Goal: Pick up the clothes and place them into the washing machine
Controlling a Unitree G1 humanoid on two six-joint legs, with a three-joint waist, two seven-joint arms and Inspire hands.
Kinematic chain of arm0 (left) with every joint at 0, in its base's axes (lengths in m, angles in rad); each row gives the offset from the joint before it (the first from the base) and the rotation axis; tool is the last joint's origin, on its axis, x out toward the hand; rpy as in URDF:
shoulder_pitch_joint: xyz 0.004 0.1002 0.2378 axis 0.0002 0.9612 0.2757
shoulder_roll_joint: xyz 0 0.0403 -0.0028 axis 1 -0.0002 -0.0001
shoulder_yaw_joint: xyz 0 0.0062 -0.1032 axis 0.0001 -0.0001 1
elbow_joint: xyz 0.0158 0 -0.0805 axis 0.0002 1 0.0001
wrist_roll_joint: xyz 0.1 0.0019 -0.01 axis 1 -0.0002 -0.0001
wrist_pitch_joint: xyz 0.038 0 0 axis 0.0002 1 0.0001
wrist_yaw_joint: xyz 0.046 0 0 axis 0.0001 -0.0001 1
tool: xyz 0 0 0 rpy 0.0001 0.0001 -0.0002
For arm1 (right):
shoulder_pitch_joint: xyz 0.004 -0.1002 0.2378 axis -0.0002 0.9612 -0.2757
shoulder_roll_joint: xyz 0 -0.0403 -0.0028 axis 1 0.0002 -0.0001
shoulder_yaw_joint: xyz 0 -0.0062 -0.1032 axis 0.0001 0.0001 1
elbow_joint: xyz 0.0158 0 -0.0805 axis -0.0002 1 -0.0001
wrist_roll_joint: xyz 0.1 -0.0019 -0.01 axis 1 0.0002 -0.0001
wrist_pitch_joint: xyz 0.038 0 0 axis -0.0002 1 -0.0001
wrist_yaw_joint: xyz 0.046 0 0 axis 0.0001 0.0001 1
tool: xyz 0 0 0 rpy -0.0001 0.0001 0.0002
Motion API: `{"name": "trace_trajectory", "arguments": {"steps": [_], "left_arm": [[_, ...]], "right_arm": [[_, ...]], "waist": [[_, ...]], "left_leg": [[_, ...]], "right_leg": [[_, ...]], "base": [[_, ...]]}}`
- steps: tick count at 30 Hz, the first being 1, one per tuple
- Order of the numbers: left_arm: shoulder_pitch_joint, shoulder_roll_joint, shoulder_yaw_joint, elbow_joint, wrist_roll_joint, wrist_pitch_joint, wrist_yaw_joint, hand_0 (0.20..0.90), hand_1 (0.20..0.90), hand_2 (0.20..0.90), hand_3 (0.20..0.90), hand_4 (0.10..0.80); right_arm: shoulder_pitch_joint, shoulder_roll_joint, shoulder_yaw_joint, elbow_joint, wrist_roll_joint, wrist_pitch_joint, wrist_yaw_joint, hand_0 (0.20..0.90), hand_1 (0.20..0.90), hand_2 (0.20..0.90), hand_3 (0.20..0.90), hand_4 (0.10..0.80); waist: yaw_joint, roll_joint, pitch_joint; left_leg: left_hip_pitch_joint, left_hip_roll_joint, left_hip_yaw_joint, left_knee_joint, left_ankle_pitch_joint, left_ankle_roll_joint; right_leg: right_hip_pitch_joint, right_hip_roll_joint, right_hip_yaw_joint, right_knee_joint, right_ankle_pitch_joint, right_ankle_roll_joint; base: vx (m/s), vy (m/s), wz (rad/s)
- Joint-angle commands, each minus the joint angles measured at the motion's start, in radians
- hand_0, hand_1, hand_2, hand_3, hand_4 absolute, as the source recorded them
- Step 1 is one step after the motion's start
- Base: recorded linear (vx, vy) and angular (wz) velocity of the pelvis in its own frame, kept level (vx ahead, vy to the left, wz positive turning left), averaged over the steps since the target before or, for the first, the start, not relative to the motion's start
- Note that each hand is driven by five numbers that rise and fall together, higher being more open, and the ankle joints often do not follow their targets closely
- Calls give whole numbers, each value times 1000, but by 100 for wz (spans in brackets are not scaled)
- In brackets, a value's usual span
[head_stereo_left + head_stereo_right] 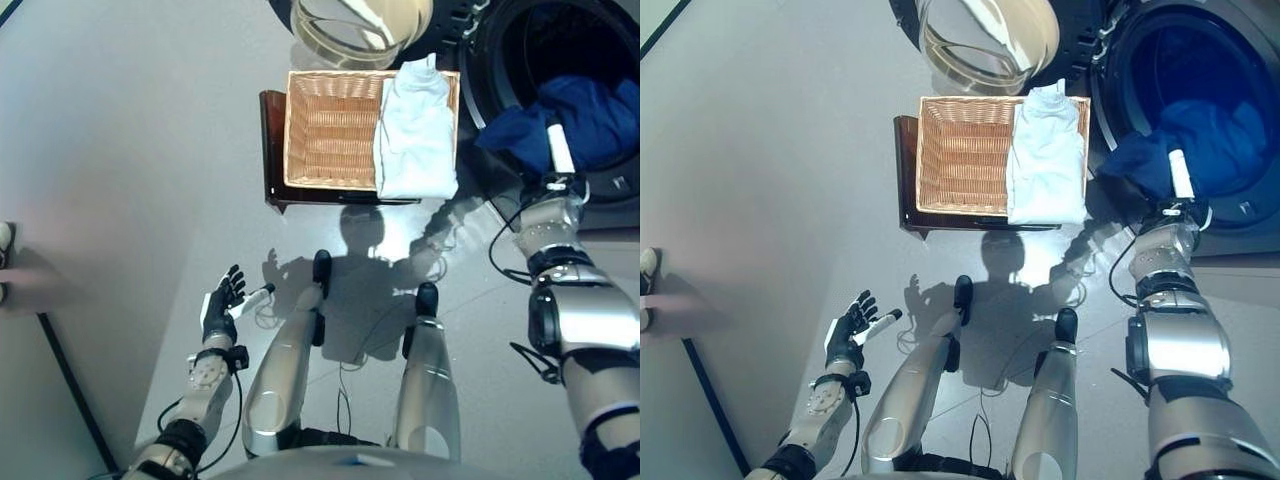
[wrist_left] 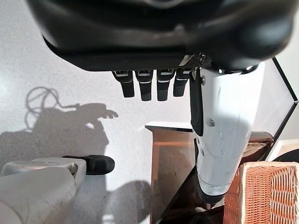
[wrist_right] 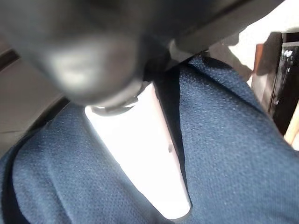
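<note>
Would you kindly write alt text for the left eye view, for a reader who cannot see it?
The right hand rests on a dark blue garment in the washing machine's open drum. Left of the machine, a wicker basket holds a white garment; the left hand hangs open well above the floor.

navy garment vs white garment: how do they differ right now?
Colour: the navy garment is dark blue, the white garment pale. Place: navy lies in the washing machine opening, spilling over its lip; white lies in the wicker basket, over its right side. Contact: the right hand is at the navy one; nothing touches the white one. Both are cloth.
</note>
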Motion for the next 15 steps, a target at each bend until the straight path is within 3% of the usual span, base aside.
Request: {"name": "trace_trajectory", "arguments": {"steps": [1,15], "left_arm": [[7,14,0,-40,-30,-44,2,900,900,900,900,800],[18,42,-16,-98,-48,-55,-13,900,900,900,900,800]], "right_arm": [[-158,-181,63,-47,-30,-50,34,200,200,200,200,300],[-407,-315,216,49,-117,-2,0,200,200,200,200,300]], "waist": [[-1,75,-13],[40,93,-5]], "left_leg": [[-44,-16,19,13,-5,-69],[-66,-27,7,0,11,-74]], "right_leg": [[38,38,-18,40,-67,-96],[15,26,-26,48,-68,-88]], "base": [[0,0,0],[6,-1,2]]}}
